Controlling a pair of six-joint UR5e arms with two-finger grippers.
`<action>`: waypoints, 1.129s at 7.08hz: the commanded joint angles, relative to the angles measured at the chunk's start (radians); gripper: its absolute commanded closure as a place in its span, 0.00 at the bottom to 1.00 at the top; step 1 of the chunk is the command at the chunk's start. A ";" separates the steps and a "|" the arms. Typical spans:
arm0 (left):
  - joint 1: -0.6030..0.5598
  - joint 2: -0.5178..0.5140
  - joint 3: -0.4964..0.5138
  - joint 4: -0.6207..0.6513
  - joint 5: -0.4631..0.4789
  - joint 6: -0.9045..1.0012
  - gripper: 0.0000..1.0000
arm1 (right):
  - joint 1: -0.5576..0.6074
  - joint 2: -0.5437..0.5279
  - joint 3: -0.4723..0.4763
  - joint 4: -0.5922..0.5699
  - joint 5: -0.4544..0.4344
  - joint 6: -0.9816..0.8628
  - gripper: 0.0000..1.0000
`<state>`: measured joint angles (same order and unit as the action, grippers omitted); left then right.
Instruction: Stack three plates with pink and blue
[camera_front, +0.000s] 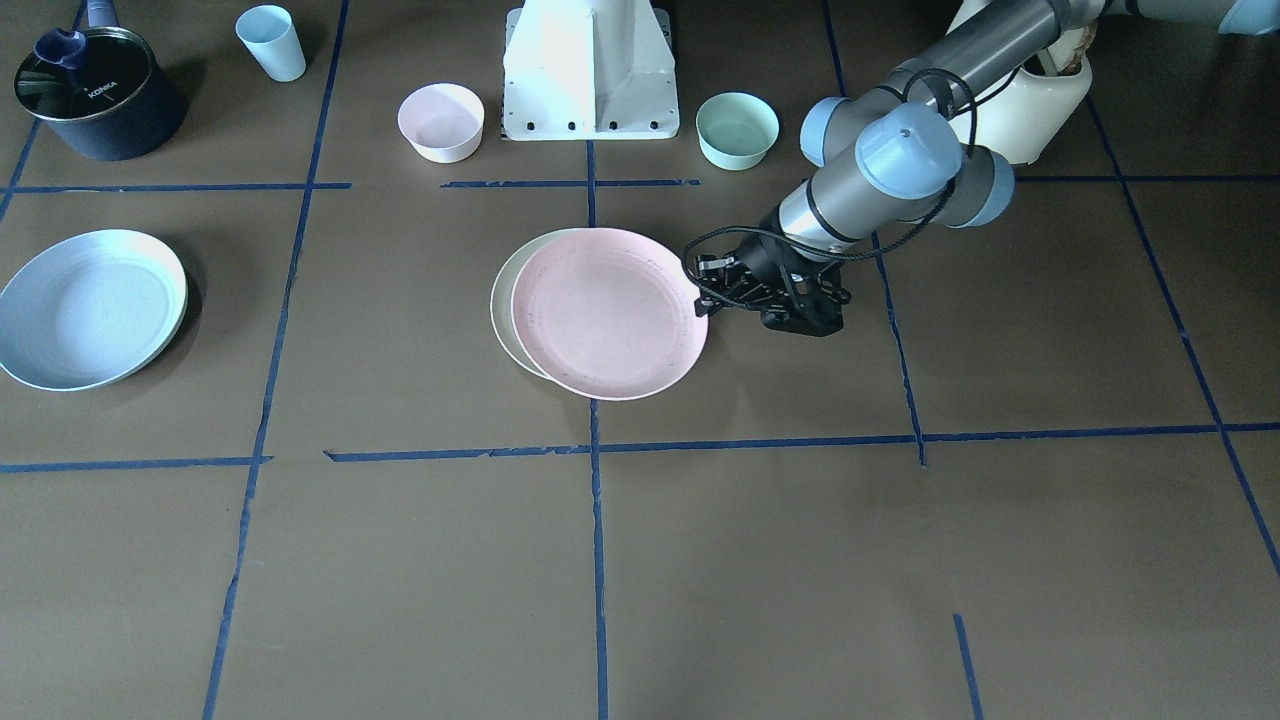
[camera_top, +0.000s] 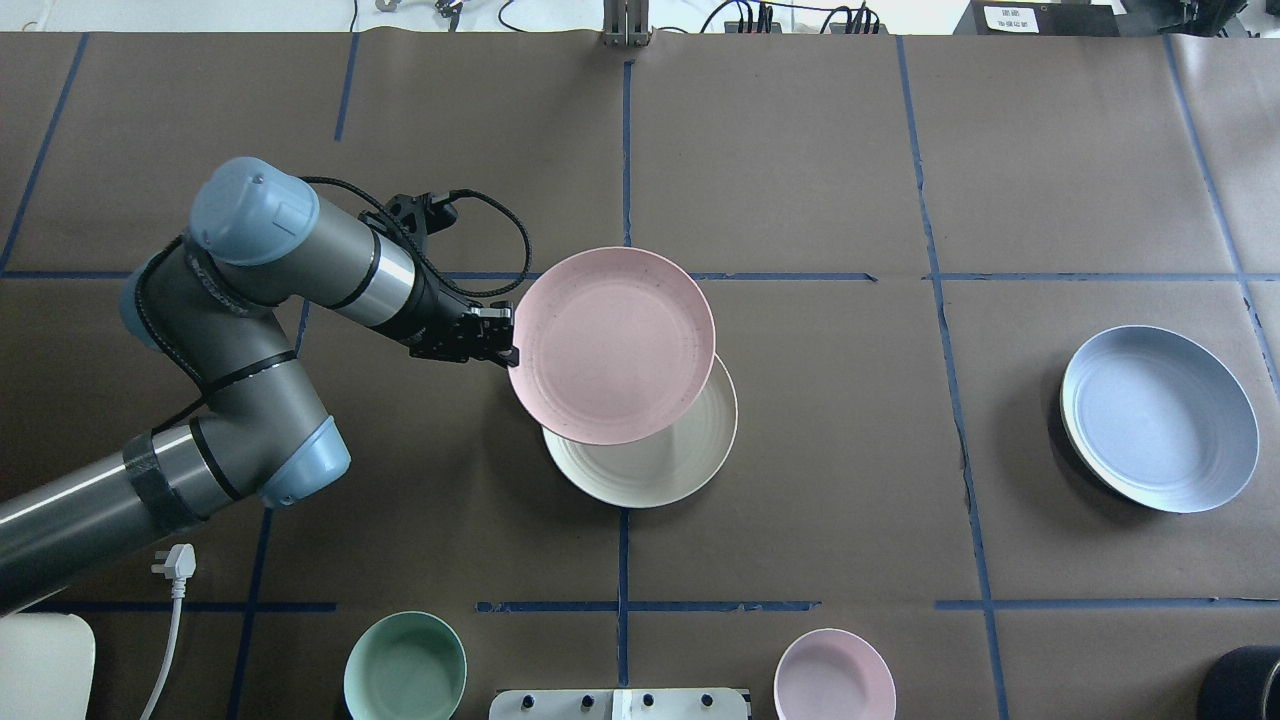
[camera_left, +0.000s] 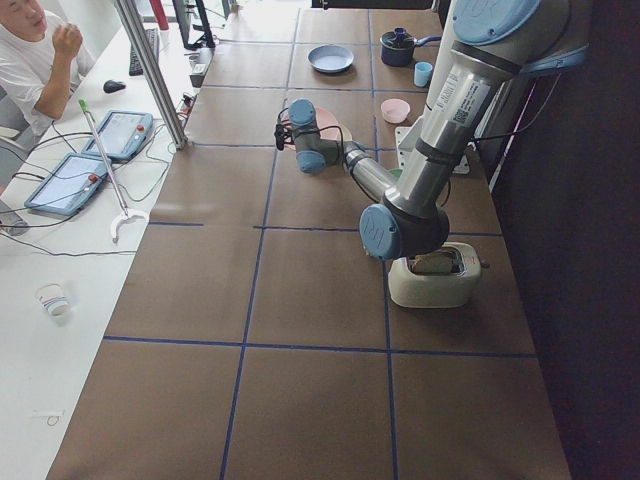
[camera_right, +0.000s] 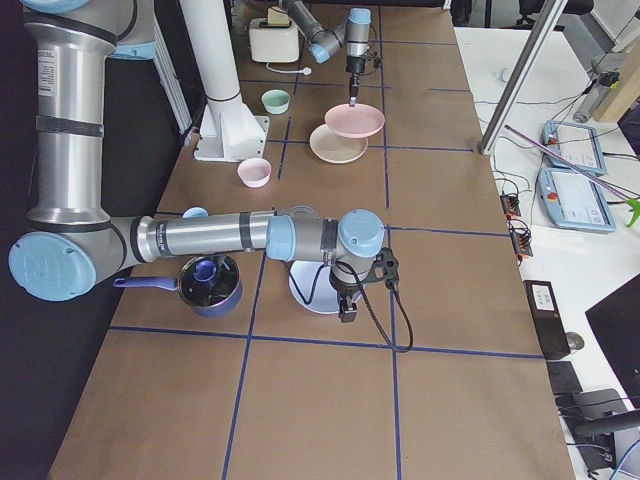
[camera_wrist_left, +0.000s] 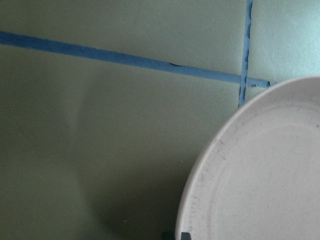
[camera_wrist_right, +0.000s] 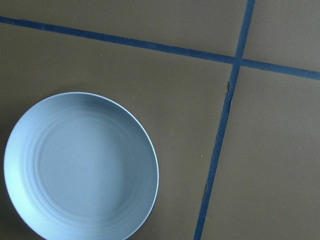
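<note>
My left gripper (camera_top: 505, 345) is shut on the near-left rim of the pale pink plate (camera_top: 612, 345) and holds it above the cream plate (camera_top: 650, 470), which lies on the table and is partly covered by it. The pink plate also shows in the front view (camera_front: 608, 312) and the left wrist view (camera_wrist_left: 260, 180). The pale blue plate (camera_top: 1160, 418) lies alone at the table's right, seen from above in the right wrist view (camera_wrist_right: 80, 167). My right gripper (camera_right: 345, 305) shows only in the right side view, over the blue plate; I cannot tell if it is open or shut.
A small pink bowl (camera_front: 440, 120) and a mint bowl (camera_front: 737, 128) flank the robot base (camera_front: 590, 70). A pale blue cup (camera_front: 271, 42) and a dark pot (camera_front: 95, 95) stand at the robot's right. A toaster (camera_left: 435, 275) stands by the left arm's base.
</note>
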<state>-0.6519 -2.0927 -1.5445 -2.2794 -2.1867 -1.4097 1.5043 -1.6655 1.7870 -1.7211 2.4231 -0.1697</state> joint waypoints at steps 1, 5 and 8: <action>0.043 -0.020 0.001 0.003 0.059 -0.005 0.69 | -0.001 0.001 0.000 0.000 0.016 0.001 0.00; 0.019 0.012 -0.102 0.003 0.061 -0.014 0.00 | -0.067 -0.009 -0.011 0.110 0.050 0.059 0.00; -0.043 0.102 -0.189 0.066 0.058 -0.006 0.00 | -0.192 -0.025 -0.108 0.492 0.007 0.542 0.00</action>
<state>-0.6727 -2.0107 -1.7176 -2.2393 -2.1287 -1.4209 1.3649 -1.6786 1.7344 -1.4204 2.4505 0.1785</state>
